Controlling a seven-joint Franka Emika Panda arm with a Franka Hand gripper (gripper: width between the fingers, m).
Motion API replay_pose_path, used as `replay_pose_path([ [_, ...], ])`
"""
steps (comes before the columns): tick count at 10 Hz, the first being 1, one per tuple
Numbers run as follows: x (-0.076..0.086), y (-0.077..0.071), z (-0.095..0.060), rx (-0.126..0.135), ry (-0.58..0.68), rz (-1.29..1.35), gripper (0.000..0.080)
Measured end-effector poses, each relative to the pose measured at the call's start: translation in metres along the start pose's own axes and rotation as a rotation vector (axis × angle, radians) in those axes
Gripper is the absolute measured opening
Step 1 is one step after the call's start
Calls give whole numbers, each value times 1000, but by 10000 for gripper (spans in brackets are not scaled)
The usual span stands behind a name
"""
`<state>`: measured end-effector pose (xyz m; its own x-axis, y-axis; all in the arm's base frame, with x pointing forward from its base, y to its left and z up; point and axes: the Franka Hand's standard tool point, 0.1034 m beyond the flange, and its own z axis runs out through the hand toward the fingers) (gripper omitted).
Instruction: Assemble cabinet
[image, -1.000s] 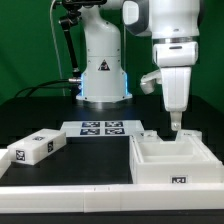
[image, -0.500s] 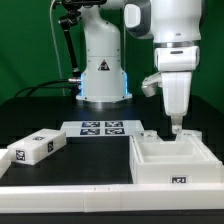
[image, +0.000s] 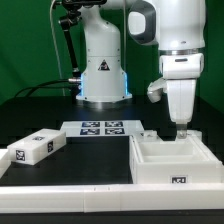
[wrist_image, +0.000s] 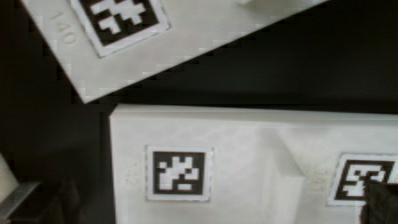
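Note:
The cabinet body (image: 170, 162) is a large white open box with a small tag on its front, at the front on the exterior view's right. My gripper (image: 181, 128) hangs straight down just above the box's far wall, touching nothing. In the wrist view the box's white surface (wrist_image: 267, 150) fills the lower part, with two square tags (wrist_image: 178, 172) on it. My gripper (wrist_image: 196, 205) stands open and empty, and its dark fingertips (wrist_image: 384, 193) show only at the picture's edges. A smaller white tagged block (image: 35, 147) lies at the front on the exterior view's left.
The marker board (image: 101, 128) lies in the middle, in front of the white robot base (image: 103, 72). A small white piece (image: 147, 133) sits just behind the box's far corner. A flat white tagged sheet (wrist_image: 116, 35) shows beyond the box in the wrist view.
The arm has moved toward the exterior view's right and slightly down, staying over the middle of the box's far wall. The parts on the table have not moved.

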<state>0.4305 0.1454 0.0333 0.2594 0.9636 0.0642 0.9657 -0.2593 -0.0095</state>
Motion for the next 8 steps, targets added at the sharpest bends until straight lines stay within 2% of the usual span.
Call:
replay_pose_path([
  [3,5,-9,6,14,0,-2,796],
  [8,5,-15,15,33,-5,28,796],
])
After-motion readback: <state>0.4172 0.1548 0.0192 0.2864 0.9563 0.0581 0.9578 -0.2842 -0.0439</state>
